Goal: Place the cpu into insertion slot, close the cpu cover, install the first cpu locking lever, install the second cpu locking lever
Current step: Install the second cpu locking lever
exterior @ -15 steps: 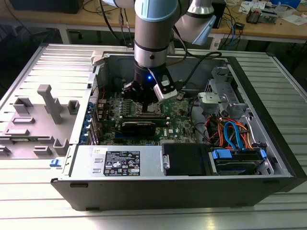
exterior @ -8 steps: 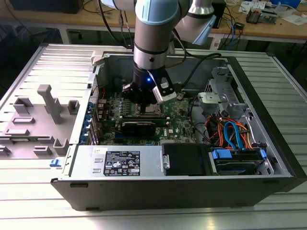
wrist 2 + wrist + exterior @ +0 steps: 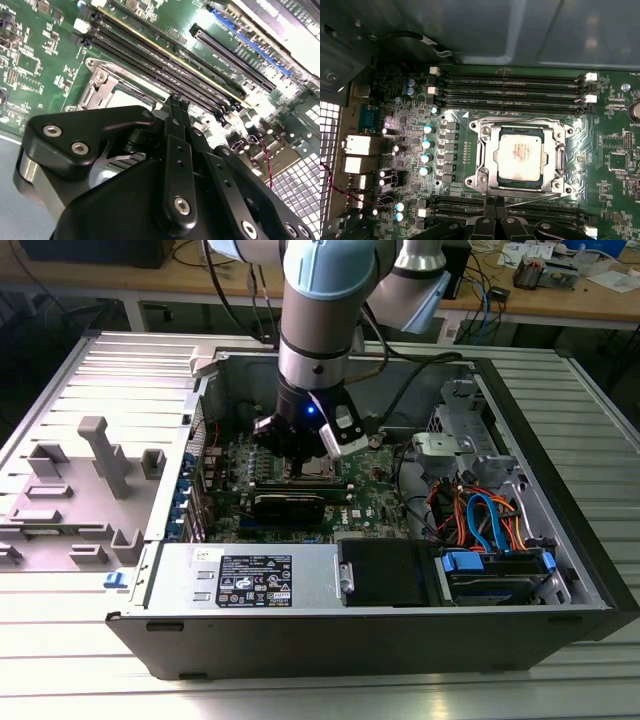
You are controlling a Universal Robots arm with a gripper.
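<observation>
In the first wrist view the cpu (image 3: 522, 153) lies flat in the insertion slot (image 3: 481, 176), its dull silver top showing through the window of the cpu cover (image 3: 490, 150). The cover is down over it. One thin locking lever (image 3: 520, 120) runs along the socket edge beside the memory slots. A second locking lever (image 3: 535, 197) lies slanted along the opposite edge, and its end reaches my gripper (image 3: 495, 202). The fingertips are pressed together at that edge. In the second wrist view my gripper (image 3: 177, 100) sits just beside the socket (image 3: 107, 85). In the exterior view my gripper (image 3: 300, 452) hangs low over the board.
Long black memory slots (image 3: 512, 87) flank the socket on both sides. Small capacitors (image 3: 426, 145) stand beside it. The open computer case (image 3: 560, 570) walls in the board. A black card (image 3: 290, 508), a power supply (image 3: 250, 578) and drive cables (image 3: 480, 515) lie nearby.
</observation>
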